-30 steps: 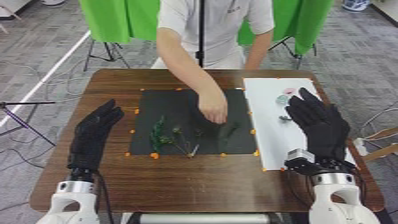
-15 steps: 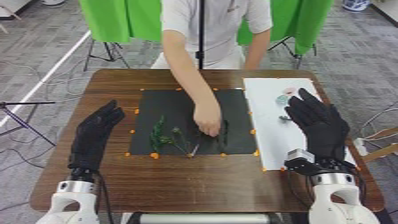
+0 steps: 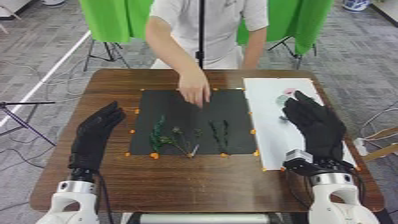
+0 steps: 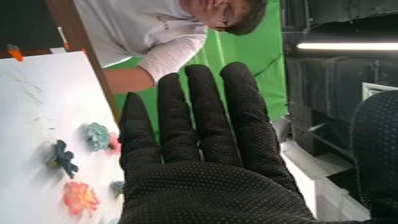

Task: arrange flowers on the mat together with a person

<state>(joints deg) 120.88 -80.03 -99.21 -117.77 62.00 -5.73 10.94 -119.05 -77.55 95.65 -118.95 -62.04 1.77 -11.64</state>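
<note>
Small round pink flower (image 3: 289,91): upper right, on white paper sheet (image 3: 265,115)
Right black fabric hand (image 3: 318,125): nearest, fingers straight and spread, nothing held
Likely way to go: a little up and left

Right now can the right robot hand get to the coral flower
Probably yes: the right robot hand hangs open above the white sheet with the coral flower, and the person's hand is away over the black mat.

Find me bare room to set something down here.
Bare tabletop lies on the robot's side of the black mat, and bare mat left of the person's hand. Crowded: the mat's near half, with green stems, and the white sheet, with flowers.
</note>
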